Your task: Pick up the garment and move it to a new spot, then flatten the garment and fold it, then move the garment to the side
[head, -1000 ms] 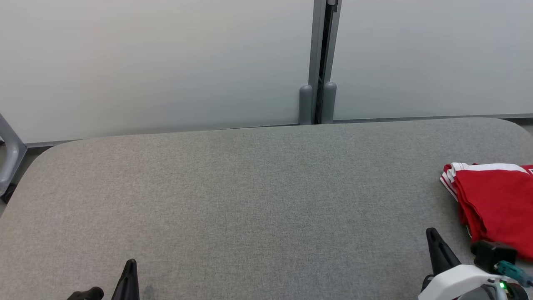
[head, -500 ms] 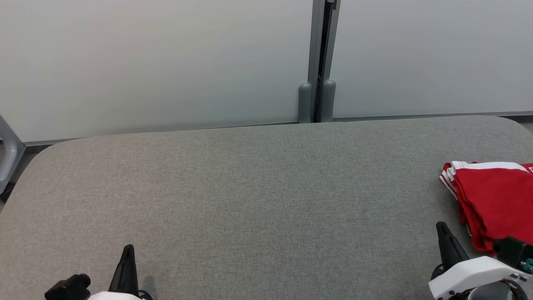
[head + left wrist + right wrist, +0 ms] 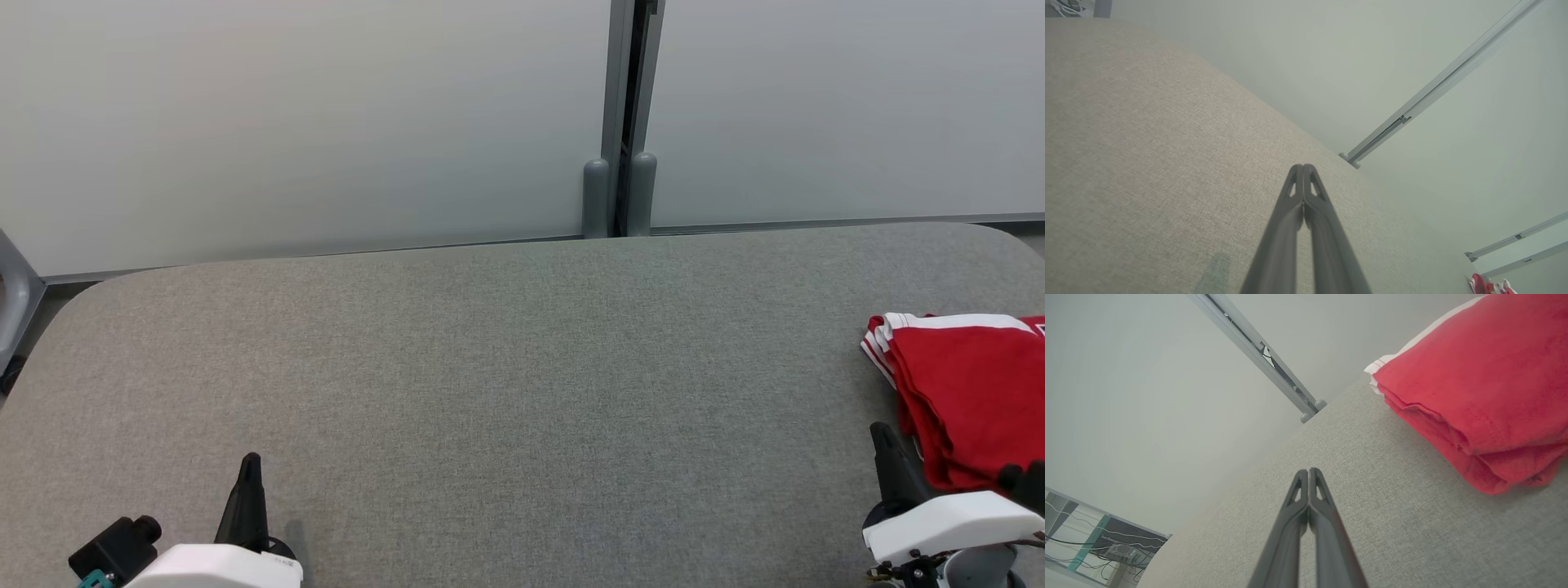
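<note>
A folded red garment (image 3: 971, 392) with white stripes lies at the right edge of the grey table (image 3: 490, 367); it also fills the upper right of the right wrist view (image 3: 1486, 379), and shows small and far off in the left wrist view (image 3: 1488, 284). My right gripper (image 3: 886, 441) rests just left of the garment's near corner, its fingers shut together with nothing between them (image 3: 1308, 472). At the lower left my left gripper (image 3: 250, 465) is shut and empty too (image 3: 1303, 167), hovering over bare table.
A pale partition wall runs behind the table, with a grey post (image 3: 622, 196) at its middle. A grey frame piece (image 3: 12, 302) stands off the table's left corner. Cables and equipment (image 3: 1106, 547) sit beyond the table's left end.
Both arms have moved slightly forward over the table; the right gripper slid right along the garment's near corner, the left one came further into view. The view shifted slightly. The garment lies still.
</note>
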Controlling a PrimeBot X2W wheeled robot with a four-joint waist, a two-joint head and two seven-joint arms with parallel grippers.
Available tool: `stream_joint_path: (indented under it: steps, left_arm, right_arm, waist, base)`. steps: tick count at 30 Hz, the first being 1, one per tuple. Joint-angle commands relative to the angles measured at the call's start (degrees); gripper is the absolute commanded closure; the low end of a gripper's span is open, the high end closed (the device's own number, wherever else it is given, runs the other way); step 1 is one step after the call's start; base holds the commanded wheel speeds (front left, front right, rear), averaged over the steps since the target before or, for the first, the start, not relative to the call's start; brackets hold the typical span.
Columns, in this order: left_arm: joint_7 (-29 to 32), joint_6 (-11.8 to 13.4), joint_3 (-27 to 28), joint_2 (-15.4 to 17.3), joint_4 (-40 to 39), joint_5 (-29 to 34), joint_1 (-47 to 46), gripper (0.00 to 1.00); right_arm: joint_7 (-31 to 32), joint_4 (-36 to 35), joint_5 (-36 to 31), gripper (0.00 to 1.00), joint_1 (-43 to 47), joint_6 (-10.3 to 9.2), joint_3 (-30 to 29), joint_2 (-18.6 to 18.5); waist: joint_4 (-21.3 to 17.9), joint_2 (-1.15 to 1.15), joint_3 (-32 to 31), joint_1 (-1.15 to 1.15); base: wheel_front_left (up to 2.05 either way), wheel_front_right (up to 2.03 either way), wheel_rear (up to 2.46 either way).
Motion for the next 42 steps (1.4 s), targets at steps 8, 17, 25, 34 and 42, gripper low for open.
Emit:
stream_joint_path:
  steps: [8, 17, 25, 34, 42]
  left_arm:
    - [1.66, -0.98, 0.05, 0.42, -0.71, -7.22, -3.33, 1.0]
    - [2.97, -1.38, 0.04, 0.45, -0.64, -12.64, -4.63, 1.0]
    - [4.19, -1.76, 0.03, 0.47, -0.58, -17.66, -5.82, 1.0]
    - [5.44, -2.11, 0.03, 0.48, -0.5, -22.93, -6.99, 1.0]
    - [6.62, -2.49, 0.02, 0.51, -0.42, -27.67, -8.11, 1.0]
  right_arm:
    - [1.31, -1.11, 7.2, 1.0, -2.05, 0.01, -1.24, -0.6]
    - [2.25, -1.18, 12.59, 1.0, -2.5, 0.02, -2.05, -0.67]
    - [3.15, -1.26, 17.62, 1.0, -3.03, 0.02, -2.89, -0.73]
    - [4.02, -1.29, 22.83, 1.0, -3.39, 0.02, -3.68, -0.79]
    - [4.85, -1.36, 27.64, 1.0, -3.89, 0.02, -4.46, -0.86]
  waist:
    - [-0.11, 0.0, 0.21, 0.0]
    - [-0.21, 0.0, 0.42, 0.0]
    - [-0.31, 0.0, 0.62, 0.0]
    - [-0.43, 0.0, 0.85, 0.0]
    - [-0.54, 0.0, 1.08, 0.0]
  base:
    - [0.0, 0.0, 0.0]
    - [0.0, 0.0, 0.0]
    - [0.0, 0.0, 0.0]
    - [0.0, 0.0, 0.0]
    - [0.0, 0.0, 0.0]
